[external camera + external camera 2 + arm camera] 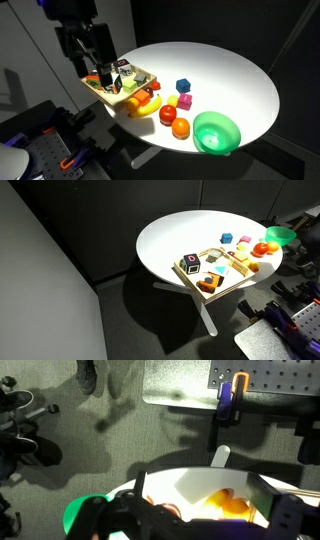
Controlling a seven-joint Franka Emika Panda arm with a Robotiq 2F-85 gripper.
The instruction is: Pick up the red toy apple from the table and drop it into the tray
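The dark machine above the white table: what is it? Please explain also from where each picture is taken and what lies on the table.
It is a robot arm. Its end is a gripper, a two-finger clamp, hanging over the tray at the table's edge. Two pictures come from cameras standing outside the robot. The third comes from a camera on its wrist, looking down. On the white table lie a banana, the red toy apple, an orange fruit, a green bowl and a blue block. The gripper holds nothing.

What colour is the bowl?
Green. The bowl shows best in an exterior view.
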